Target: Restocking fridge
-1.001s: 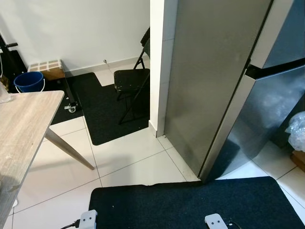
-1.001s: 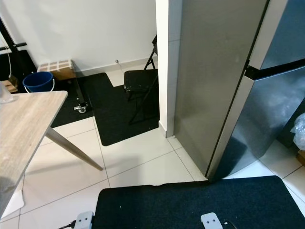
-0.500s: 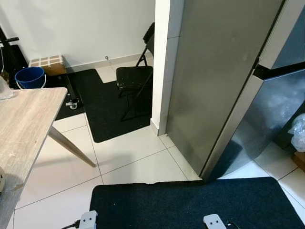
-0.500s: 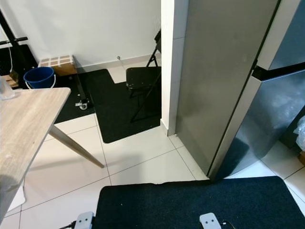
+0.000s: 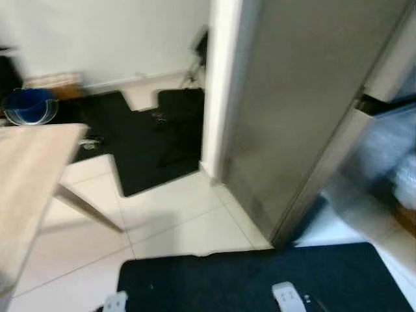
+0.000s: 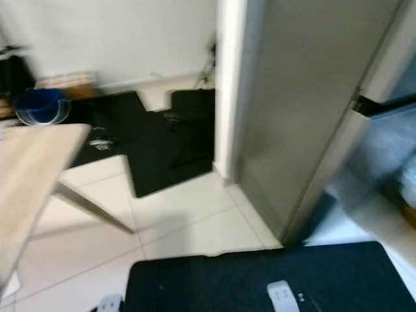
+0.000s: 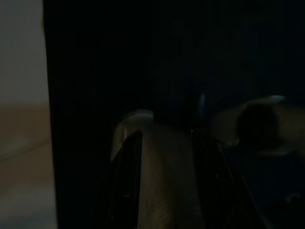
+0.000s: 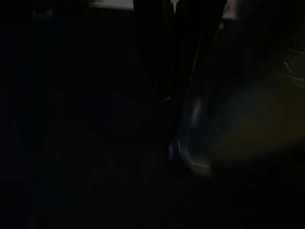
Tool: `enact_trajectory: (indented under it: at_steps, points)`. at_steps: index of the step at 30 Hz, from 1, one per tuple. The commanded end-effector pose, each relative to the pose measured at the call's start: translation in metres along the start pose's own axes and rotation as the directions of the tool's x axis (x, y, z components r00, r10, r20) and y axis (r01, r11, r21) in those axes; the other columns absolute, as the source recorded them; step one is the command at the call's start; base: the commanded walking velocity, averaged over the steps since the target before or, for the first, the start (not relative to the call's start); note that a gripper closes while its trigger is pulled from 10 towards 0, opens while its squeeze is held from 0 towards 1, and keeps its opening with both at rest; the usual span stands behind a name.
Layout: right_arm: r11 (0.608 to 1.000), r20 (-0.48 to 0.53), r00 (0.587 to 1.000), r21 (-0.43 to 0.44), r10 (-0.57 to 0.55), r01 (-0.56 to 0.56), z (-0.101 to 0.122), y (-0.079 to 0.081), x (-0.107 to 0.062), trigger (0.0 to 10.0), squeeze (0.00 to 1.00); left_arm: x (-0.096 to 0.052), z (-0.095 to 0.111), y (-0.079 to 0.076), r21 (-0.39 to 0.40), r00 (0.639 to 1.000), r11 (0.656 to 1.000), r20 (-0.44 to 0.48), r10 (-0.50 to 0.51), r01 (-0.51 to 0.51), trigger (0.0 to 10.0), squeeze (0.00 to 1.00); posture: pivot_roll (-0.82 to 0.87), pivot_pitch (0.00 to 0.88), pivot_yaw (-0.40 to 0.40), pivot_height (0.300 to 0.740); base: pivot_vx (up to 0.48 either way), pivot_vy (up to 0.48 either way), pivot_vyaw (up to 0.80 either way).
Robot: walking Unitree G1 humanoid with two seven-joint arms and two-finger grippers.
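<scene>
Left eye view, blurred, has the fridge (image 5: pixel 292 110) standing tall and grey with its doors closed, a dark seam crossing its front. Just beside the fridge, on the far side, a white pillar (image 5: pixel 218 84) rises from the tiled floor (image 5: pixel 175 214). Beyond the pillar sit a black folding chair (image 5: pixel 181 107) and a dark mat (image 5: pixel 140 146); a blue bucket (image 5: pixel 27 107) is well apart from the fridge, by the wall. A wooden table (image 5: pixel 29 175) stands across the floor from the fridge. Another black mat (image 5: pixel 260 276) lies before the fridge. Left wrist view is dark: two black fingers (image 7: pixel 126 191) stand apart. Right wrist view is too dark to tell how its fingers stand.
</scene>
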State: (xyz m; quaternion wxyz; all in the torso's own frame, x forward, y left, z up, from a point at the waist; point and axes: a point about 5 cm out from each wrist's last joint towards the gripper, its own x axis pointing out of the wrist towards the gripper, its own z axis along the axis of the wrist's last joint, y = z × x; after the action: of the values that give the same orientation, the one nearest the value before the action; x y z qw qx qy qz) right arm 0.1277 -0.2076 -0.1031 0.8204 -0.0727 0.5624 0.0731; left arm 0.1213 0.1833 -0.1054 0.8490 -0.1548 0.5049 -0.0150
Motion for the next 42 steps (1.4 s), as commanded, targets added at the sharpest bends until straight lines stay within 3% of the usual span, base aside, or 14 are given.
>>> enact_trajectory:
  at_steps: [1,42]
  points:
    - [1.0,-0.022,1.0,-0.008,-0.02,0.02,-0.0065,-0.006,-0.0017,10.0,0.0,0.0018,-0.0005,-0.0054,0.016,1.0,1.0,-0.009,-0.016,0.016,10.0,0.0,-0.03,0.0,0.005,0.74,0.379,0.0,0.0]
    - [1.0,-0.006,1.0,-0.001,-0.017,0.017,-0.0045,-0.0084,-0.0022,10.0,0.0,0.0028,-0.0018,-0.0097,0.029,0.999,0.999,-0.014,-0.036,0.036,10.0,0.0,-0.03,0.0,0.004,0.74,0.376,0.0,0.0]
